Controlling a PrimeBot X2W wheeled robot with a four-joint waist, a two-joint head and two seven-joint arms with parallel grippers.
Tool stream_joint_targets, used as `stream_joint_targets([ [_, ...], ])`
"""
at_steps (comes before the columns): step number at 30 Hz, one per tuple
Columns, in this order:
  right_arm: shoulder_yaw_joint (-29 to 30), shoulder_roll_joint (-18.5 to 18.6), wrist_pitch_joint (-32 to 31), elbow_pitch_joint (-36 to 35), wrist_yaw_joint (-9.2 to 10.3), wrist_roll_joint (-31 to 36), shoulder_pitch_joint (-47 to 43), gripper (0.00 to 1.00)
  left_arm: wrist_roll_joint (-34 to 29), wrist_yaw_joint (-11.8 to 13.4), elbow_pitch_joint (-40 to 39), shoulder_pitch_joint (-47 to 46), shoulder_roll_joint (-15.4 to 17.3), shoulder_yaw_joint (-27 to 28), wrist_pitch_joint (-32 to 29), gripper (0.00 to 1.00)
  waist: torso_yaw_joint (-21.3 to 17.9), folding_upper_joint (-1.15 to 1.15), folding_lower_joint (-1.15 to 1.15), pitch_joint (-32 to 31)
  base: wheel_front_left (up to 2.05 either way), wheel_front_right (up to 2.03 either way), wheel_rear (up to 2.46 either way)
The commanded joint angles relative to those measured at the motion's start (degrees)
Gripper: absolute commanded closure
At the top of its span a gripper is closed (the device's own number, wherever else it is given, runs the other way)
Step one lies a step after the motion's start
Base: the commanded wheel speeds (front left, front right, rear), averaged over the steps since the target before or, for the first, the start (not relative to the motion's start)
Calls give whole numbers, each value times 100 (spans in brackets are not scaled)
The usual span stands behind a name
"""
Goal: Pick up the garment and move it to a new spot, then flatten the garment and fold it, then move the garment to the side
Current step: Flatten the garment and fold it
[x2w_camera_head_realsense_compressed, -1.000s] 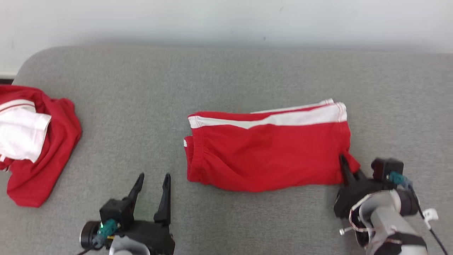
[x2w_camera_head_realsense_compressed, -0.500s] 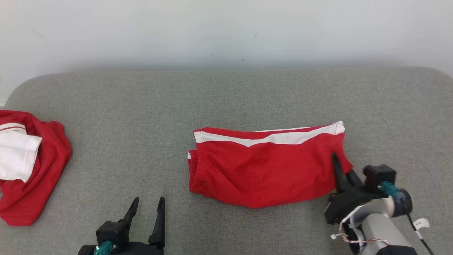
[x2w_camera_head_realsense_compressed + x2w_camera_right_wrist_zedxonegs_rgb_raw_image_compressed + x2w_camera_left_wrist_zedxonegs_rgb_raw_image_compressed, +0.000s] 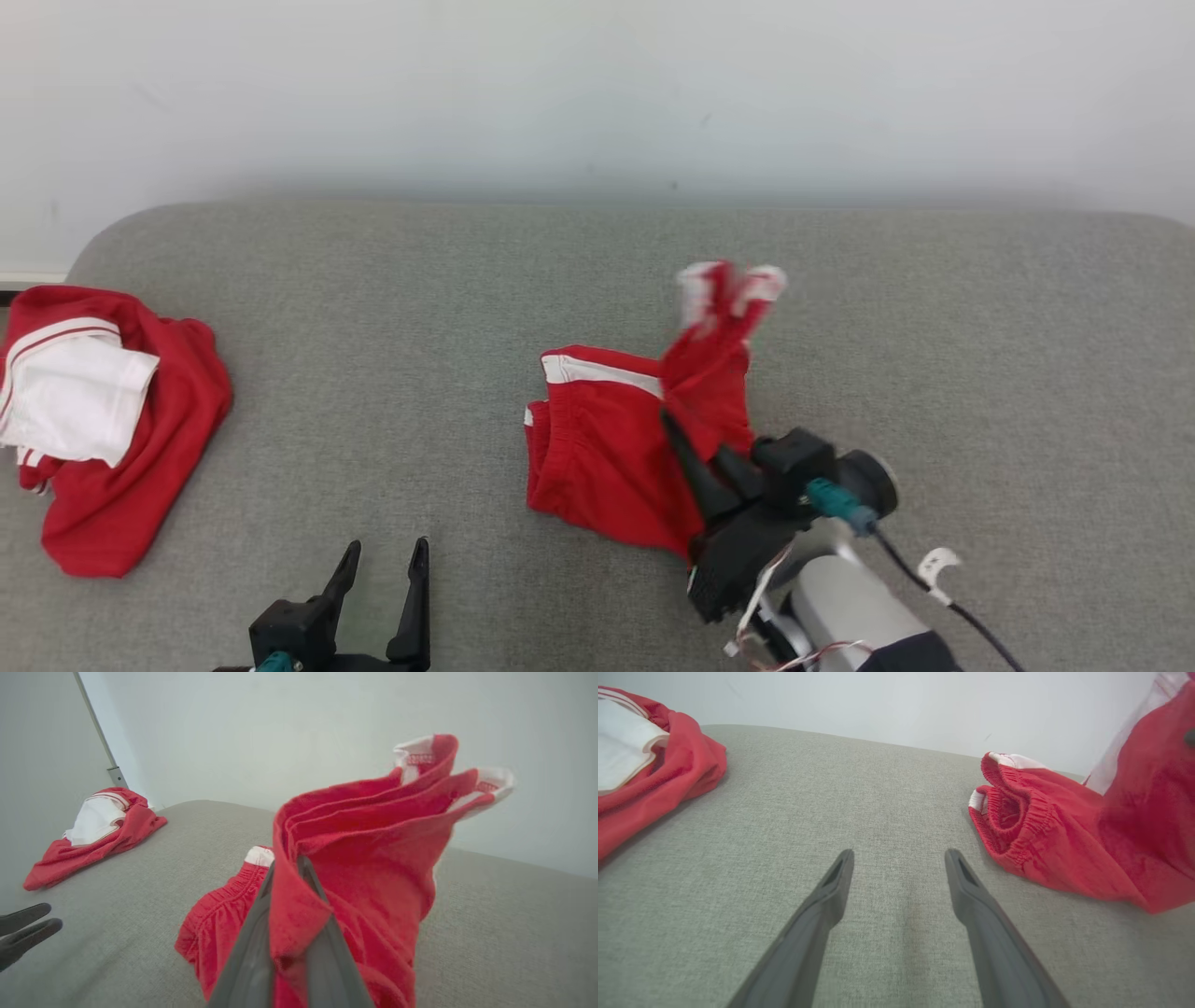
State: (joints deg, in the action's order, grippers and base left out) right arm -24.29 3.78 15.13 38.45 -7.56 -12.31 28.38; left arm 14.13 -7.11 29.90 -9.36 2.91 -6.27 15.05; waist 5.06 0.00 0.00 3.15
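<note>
The garment (image 3: 607, 439) is a pair of red shorts with white trim, lying mid-couch with its waistband end to the left. My right gripper (image 3: 674, 425) is shut on the leg end and holds it lifted above the rest, the hems (image 3: 733, 285) flapping and blurred. In the right wrist view the cloth (image 3: 369, 849) is pinched between the right gripper (image 3: 287, 865) fingers and fans upward. My left gripper (image 3: 385, 555) stands open at the bottom left, apart from the shorts. In the left wrist view the left gripper (image 3: 899, 858) is over bare cushion, with the elastic waistband (image 3: 1017, 816) to its right.
A second red and white garment (image 3: 103, 420) lies bunched at the couch's left end, also seen as a red and white heap (image 3: 96, 835) in the right wrist view. The grey cushion (image 3: 980, 373) runs to a white wall behind.
My right gripper has carried the leg end of the shorts up and leftward over the waistband half. The head camera has shifted. The left gripper keeps open.
</note>
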Motion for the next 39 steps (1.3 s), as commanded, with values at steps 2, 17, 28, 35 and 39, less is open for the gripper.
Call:
stream_joint_targets([
  [2, -327, -46, 0, 143, 13, -122, 76, 100, 3, -18, 15, 115, -4, 15, 19, 0, 113, 0, 0, -61, 0, 0, 0],
  [17, -1238, -85, 0, 359, 13, -883, -30, 0, -175, -19, 52, 271, -4, 219, 19, 0, 73, 0, 0, -270, 0, 0, 0],
  [28, 892, -22, 0, 122, 13, 220, -752, 0, -325, 61, -196, 403, -3, 472, 19, 0, -329, 0, 0, -289, 0, 0, 0],
  [35, 2130, -60, 0, -405, 13, 807, -1558, 0, -520, 72, -334, 573, -5, 676, 19, 0, -544, 0, 0, -327, 0, 0, 0],
  [39, 2440, -84, 0, -607, 13, 899, -1842, 0, -583, 41, -407, 704, -3, 762, 19, 0, -599, 0, 0, -367, 0, 0, 0],
])
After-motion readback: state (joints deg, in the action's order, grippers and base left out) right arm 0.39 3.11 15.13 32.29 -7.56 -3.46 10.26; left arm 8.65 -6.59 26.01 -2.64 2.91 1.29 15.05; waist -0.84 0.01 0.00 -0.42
